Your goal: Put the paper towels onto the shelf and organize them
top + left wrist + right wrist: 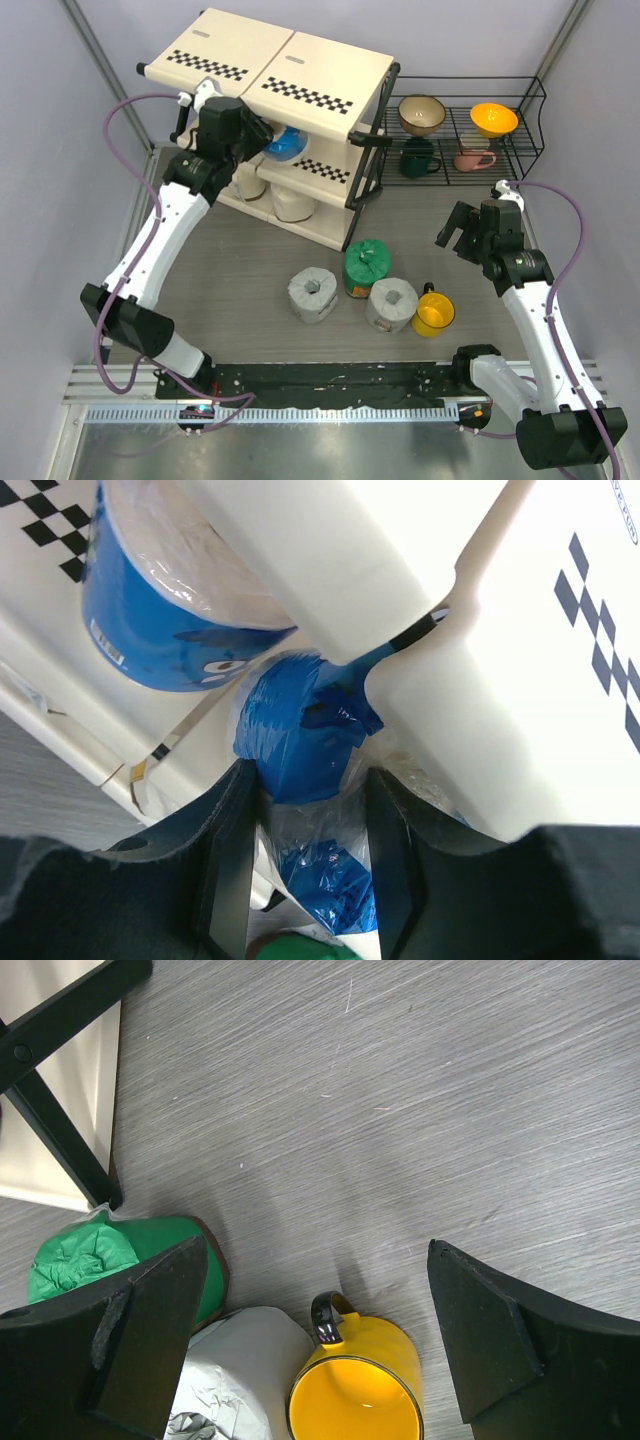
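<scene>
My left gripper point(262, 135) point(305, 870) is shut on the twisted blue top of a blue-and-white paper towel roll point(300, 740) point(287, 146), held at the middle tier of the shelf point(300, 60) point(520, 680). A second blue-and-white roll point(170, 610) lies on that tier beside it. Two cream rolls point(293, 205) sit on the bottom tier. On the table stand a green roll point(367, 265) point(80, 1260) and two grey rolls point(313, 293) point(391, 303) point(240, 1360). The right gripper point(455, 230) point(315, 1270) hangs open above the table, to the right of these rolls, holding nothing.
A yellow mug point(434, 313) point(355, 1390) stands against the right grey roll. A black wire rack point(520, 150) with bowls and mugs sits right of the shelf. The shelf's black frame leg point(60, 1130) is near the green roll.
</scene>
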Available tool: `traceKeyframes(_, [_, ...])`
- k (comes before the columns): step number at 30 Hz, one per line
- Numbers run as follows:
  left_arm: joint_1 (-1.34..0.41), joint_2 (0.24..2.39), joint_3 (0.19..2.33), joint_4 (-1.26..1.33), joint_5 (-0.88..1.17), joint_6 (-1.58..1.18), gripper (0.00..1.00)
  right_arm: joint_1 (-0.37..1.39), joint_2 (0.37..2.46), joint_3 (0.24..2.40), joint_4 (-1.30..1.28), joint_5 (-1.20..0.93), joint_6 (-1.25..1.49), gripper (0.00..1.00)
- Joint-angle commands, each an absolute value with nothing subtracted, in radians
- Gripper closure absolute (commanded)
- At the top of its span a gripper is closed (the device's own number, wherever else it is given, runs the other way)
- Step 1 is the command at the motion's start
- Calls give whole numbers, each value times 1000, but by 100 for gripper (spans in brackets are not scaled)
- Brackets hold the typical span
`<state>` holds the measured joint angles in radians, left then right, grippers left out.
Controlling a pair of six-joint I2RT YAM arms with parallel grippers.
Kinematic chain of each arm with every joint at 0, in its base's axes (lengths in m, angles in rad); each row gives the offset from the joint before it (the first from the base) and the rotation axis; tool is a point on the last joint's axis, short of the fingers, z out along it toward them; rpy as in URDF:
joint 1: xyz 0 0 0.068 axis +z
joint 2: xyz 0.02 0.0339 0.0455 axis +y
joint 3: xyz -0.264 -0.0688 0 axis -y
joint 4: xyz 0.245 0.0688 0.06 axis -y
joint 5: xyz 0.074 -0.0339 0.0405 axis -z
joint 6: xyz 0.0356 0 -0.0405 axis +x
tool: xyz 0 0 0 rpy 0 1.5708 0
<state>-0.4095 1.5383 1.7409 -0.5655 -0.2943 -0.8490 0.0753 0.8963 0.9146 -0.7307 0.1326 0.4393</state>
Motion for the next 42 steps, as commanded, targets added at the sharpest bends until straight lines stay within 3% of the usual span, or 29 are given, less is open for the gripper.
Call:
traceKeyframes(1, [-408,1548,1711,-407,-287,-856,55,77,888,937,-716,140,422,4])
traceKeyframes(10, [-405,1545,1640,-364,-339,-839,51,75,891,939,-715,143,422,3])
traceKeyframes(19, [-382,1471,1592,-331,-339,-847,20,75,897,937,-715,137,423,3])
traceKeyframes(31, [-370,1289,1514,-376,-305,-862,18,75,894,940,-713,132,425,4])
traceKeyframes(37, [-371,1148,1367,-498,-73,-839,7,77,897,943,-715,130,430,4])
traceKeyframes(42, [-396,968,1053,-508,58,-865,5,75,908,946,-709,132,428,4])
